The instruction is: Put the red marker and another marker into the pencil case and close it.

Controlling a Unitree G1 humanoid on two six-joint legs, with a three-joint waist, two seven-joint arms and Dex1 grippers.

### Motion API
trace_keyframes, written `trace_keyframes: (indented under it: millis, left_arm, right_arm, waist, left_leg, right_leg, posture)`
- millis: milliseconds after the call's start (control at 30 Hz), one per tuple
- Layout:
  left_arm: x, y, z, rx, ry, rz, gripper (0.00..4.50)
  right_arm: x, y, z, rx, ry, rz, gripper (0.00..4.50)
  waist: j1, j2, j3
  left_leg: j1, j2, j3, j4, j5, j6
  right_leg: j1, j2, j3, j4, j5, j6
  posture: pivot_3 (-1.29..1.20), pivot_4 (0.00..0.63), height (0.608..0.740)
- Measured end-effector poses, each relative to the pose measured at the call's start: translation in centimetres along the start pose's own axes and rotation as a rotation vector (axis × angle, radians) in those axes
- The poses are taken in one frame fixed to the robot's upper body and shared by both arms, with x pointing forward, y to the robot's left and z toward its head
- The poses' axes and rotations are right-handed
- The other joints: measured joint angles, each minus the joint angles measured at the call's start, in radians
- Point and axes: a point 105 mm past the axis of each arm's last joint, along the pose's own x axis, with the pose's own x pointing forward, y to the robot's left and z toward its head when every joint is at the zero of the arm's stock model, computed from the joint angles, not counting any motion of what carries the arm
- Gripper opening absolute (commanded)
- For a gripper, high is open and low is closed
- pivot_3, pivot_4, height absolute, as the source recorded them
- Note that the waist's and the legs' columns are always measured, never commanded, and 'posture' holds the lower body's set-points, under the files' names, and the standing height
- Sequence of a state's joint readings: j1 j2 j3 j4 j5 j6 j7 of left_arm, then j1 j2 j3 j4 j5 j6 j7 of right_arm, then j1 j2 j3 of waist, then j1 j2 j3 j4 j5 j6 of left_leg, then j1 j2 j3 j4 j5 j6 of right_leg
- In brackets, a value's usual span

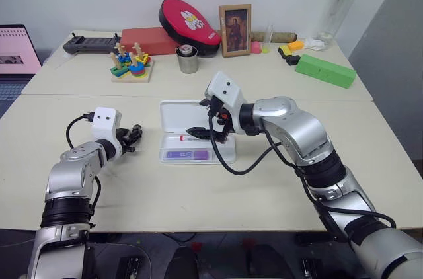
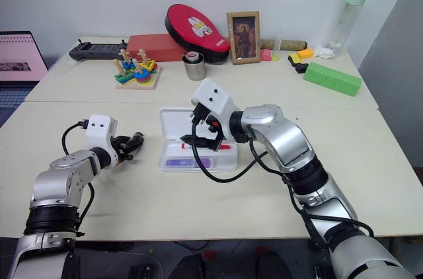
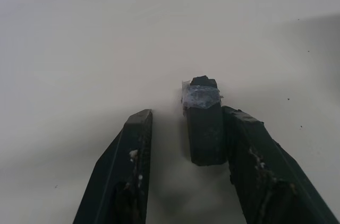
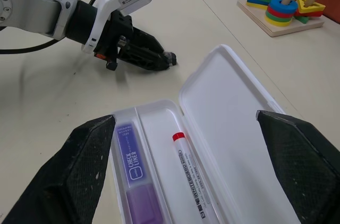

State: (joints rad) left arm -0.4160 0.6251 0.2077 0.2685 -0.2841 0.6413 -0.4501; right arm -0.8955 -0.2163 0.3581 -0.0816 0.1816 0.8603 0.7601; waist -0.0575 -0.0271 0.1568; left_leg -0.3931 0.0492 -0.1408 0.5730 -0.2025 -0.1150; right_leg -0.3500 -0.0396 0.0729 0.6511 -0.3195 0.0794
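The white pencil case (image 1: 173, 115) lies open at the table's middle, lid folded back away from me. Inside lie the red marker (image 4: 191, 173), white-barrelled with a red cap, and beside it the purple marker (image 4: 133, 171). My right gripper (image 4: 183, 118) hovers well above the tray, open wide, its black fingers (image 1: 198, 132) partly covering the red marker in the head views. My left gripper (image 1: 135, 135) rests low over bare table left of the case. Its fingers (image 3: 138, 144) stand a narrow gap apart with a small dark taped block between them, against one finger.
Along the back stand a red oval case with a rabbit (image 1: 188, 21), a picture frame (image 1: 235, 30), a metal cup (image 1: 188, 59), a wooden stacking toy (image 1: 131, 64), a green block (image 1: 324, 69) and a bottle (image 1: 340, 8). A laptop (image 1: 16, 57) sits at far left.
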Motion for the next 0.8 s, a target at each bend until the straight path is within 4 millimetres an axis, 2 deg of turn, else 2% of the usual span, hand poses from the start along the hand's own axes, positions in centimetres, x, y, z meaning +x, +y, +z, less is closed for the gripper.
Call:
trace_keyframes:
  millis: [367, 800]
  left_arm:
    - [0.04, -0.12, 0.0, -0.004, -0.002, -0.005, 0.57]
    - [0.04, -0.18, 0.09, -0.004, -0.006, -0.007, 0.54]
  right_arm:
    - [0.03, -0.11, -0.18, 0.006, 0.005, -0.002, 4.5]
    - [-0.02, 0.03, -0.01, 0.001, -0.007, 0.014, 4.5]
  waist:
    - [0.0, 0.0, 0.0]
    - [0.0, 0.0, 0.0]
  left_leg:
    - [0.0, 0.0, 0.0, 0.0, 0.0, 0.0]
    - [0.0, 0.0, 0.0, 0.0, 0.0, 0.0]
  right_leg:
    - [0.0, 0.0, 0.0, 0.0, 0.0, 0.0]
    - [0.0, 0.0, 0.0, 0.0, 0.0, 0.0]
  posture:
    - [0.0, 0.15, 0.74]
    - [0.0, 0.15, 0.74]
